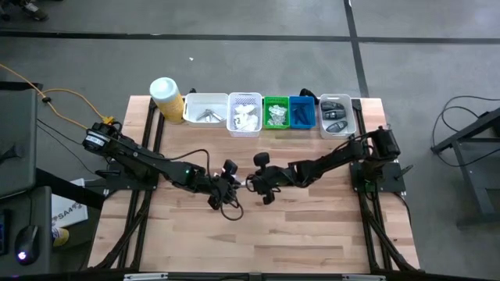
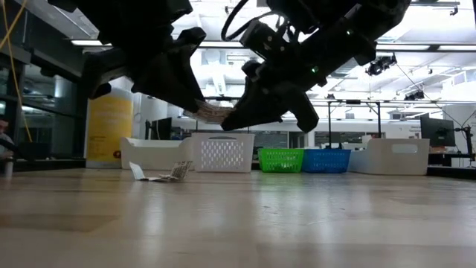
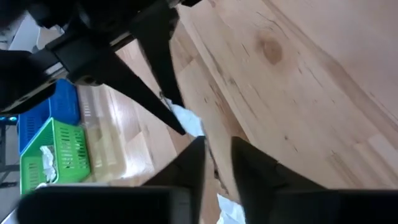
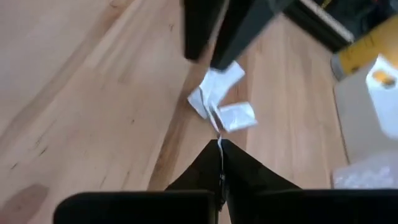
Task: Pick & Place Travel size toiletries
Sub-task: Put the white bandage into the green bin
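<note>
Two pincers meet mid-tabletop [image 1: 312,234] above the wood: left pincer [image 3: 216,146] fingers slightly parted, its tips at a white sachet [image 4: 217,99]; right pincer [image 4: 220,144] fully closed, pinching the sachet's edge, sachet between both, off the surface

The table [image 1: 312,226] is pale wood in lengthwise planks with darker grain and a brown knot, and both arms are black, the left gripper [image 1: 227,184] and right gripper [image 1: 248,183] alike. Along the far edge stand a yellow canister [image 1: 166,98] with a white lid, two white bins [image 1: 205,108], a perforated white basket [image 1: 244,114], a bright green basket [image 1: 276,113] and a blue basket [image 1: 301,112]. The sachet [image 4: 219,99] between the grippers is white and opaque, and the floor [image 1: 258,58] is grey with dark lines.
</note>
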Robot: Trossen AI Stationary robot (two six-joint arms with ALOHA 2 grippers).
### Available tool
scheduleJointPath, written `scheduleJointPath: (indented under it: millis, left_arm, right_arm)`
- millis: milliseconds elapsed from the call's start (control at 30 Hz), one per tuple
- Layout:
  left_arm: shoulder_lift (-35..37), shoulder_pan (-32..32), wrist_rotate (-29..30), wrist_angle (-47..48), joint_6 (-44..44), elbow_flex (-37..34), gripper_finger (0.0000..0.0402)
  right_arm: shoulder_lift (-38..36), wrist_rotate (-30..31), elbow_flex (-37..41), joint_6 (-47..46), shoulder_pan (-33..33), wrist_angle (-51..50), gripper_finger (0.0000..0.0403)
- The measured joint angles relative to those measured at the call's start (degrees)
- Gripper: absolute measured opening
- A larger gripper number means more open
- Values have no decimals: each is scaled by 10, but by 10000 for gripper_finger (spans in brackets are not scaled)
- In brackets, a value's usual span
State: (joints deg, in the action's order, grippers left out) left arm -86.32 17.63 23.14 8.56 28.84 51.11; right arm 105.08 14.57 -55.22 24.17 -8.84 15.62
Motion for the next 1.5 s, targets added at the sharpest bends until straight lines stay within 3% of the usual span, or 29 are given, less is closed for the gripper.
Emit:
scheduleJointPath:
  millis: [167,300,433,633,800,1033,1167,1300,1500]
  left_arm:
    - [0,0,28,15,9,0,154]
    - [0,0,129,60,5,0,206]
    - [0,0,211,100,-11,0,221]
    - [0,-3,219,167,-55,-1,210]
    - [13,-38,179,230,-114,-2,187]
    - [56,-111,69,231,-142,-6,160]
    - [90,-139,36,185,-143,-48,155]
    - [124,-155,25,144,-158,-93,155]
    - [155,-158,23,134,-188,-99,155]
  right_arm:
    - [-14,3,0,-71,20,-55,3]
    - [-45,8,0,-137,54,-131,3]
    - [-79,18,-1,-200,101,-186,2]
    - [-139,46,1,-297,199,-264,2]
    - [-151,29,1,-359,302,-280,3]
    - [-128,-115,0,-376,417,-231,3]
    - [-112,-174,-1,-380,429,-196,3]
    - [-102,-177,0,-376,425,-202,12]
    - [-100,-165,0,-379,426,-209,83]
